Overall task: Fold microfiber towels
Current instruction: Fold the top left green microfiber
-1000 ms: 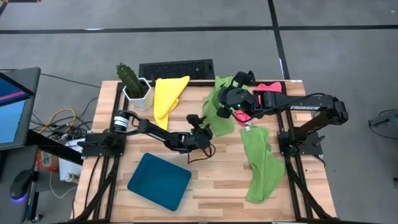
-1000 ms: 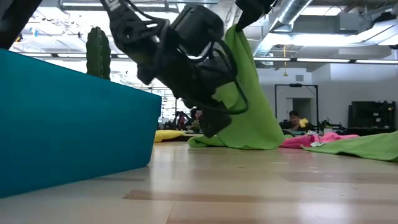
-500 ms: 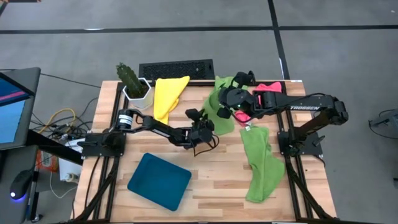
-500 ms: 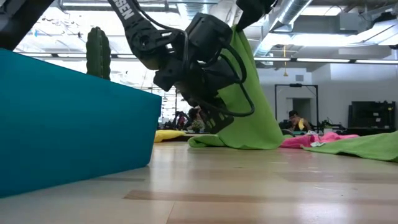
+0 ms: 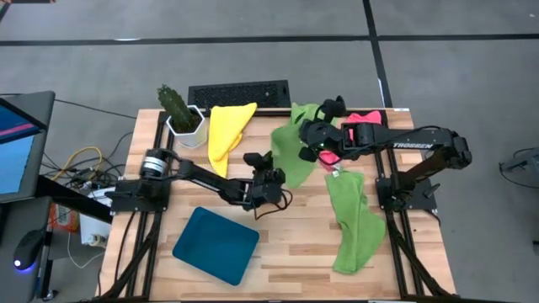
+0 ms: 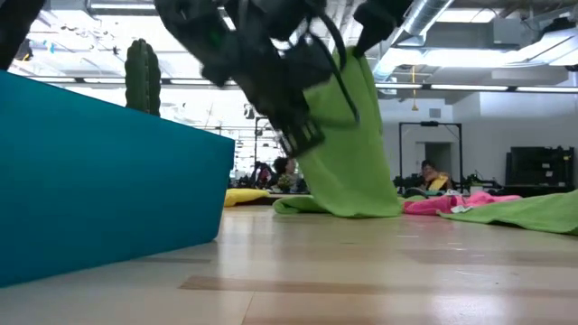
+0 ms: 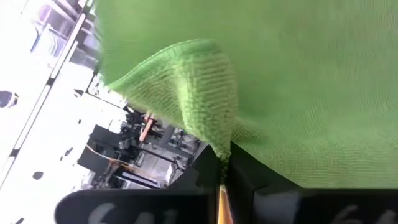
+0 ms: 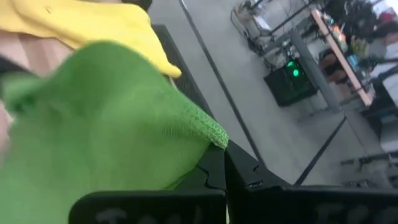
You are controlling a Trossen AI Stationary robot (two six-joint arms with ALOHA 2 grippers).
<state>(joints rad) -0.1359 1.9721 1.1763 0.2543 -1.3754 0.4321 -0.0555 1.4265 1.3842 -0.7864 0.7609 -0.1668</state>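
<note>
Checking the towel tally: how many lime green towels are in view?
2: one green towel held up at mid-table by both claws, another green towel flat by the right edge. More may be hidden.

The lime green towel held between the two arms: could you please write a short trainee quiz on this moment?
1. True or false: the left gripper is shut on a corner of the lime green towel.
2. Which gripper holds the towel's other edge? A) right gripper B) none
3. Fill in: the yellow towel lies beside the potted ____.

Key: 1 true. 2 A; both grippers pinch the same towel, which hangs to the table in the low view. 3 cactus.
</note>
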